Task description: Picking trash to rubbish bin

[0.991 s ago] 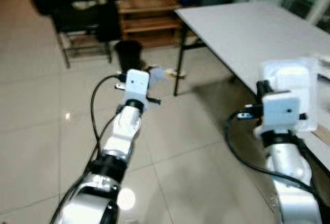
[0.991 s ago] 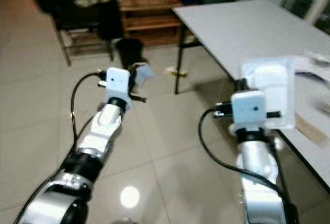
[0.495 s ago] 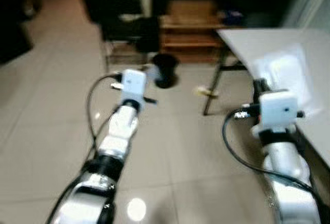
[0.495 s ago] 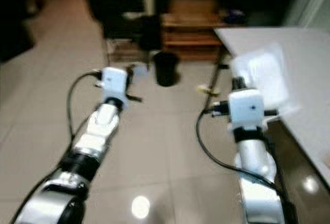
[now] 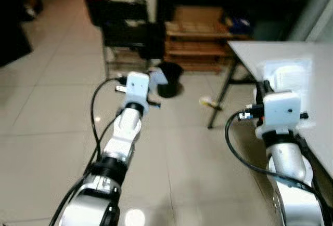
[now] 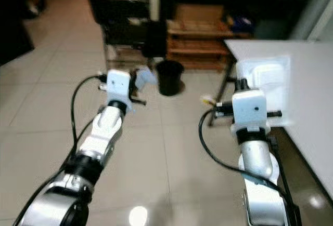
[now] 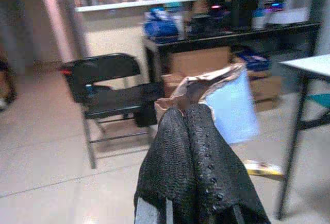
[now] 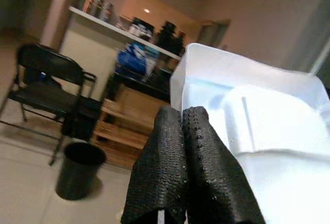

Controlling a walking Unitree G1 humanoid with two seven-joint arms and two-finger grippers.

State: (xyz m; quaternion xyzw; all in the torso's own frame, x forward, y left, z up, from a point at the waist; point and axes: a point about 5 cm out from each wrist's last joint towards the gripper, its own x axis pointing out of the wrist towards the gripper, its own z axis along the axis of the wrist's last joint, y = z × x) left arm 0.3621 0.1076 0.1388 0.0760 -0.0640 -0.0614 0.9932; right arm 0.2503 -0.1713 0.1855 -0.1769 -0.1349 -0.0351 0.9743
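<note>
Over the last second the whole view swings to the left and steadies: the white table (image 5: 291, 60), which lay broad across the right side, now shows as a corner at the right edge, while the black rubbish bin (image 5: 169, 79) slides from the upper left toward the far middle of the scene and looks sharper than half a second ago. That reads as the robot turning and walking toward the bin, not as the things moving; both arms keep their raised carrying pose.

The left gripper (image 7: 192, 112) is pinched closed on a crumpled blue and tan wrapper (image 7: 227, 100), and the right gripper (image 8: 181, 115) is clamped on a clear plastic container (image 8: 258, 131).

The bin stands on the tiled floor (image 5: 47, 127) ahead, in front of the wooden shelf (image 5: 200, 31) and right of the black folding chair (image 5: 125, 26). It lies just beyond and right of the left gripper, and far-left of the right one, well apart from both. A small yellow scrap (image 5: 209, 103) lies by the table leg.
</note>
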